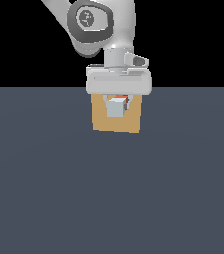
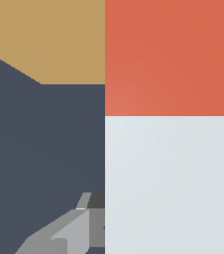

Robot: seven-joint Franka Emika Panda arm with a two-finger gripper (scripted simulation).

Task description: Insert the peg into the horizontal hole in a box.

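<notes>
The peg fills much of the wrist view, running lengthwise out from between the jaws: its pale grey-white stretch lies nearest them and its red-orange end points away, toward the tan box. That red end overlaps the box's surface beyond the jaws. One grey finger shows beside the peg's white part, close against it. Dark blue-grey floor lies underneath.

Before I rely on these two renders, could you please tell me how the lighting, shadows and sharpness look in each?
Exterior view: flat, even light, black backdrop, no glare or clear cast shadows; the gripper covers much of the box, edges slightly jagged. Wrist view: the peg fills much of the frame, sharply bounded, only faint shading, no blur; the box's edge is stair-stepped.
</notes>
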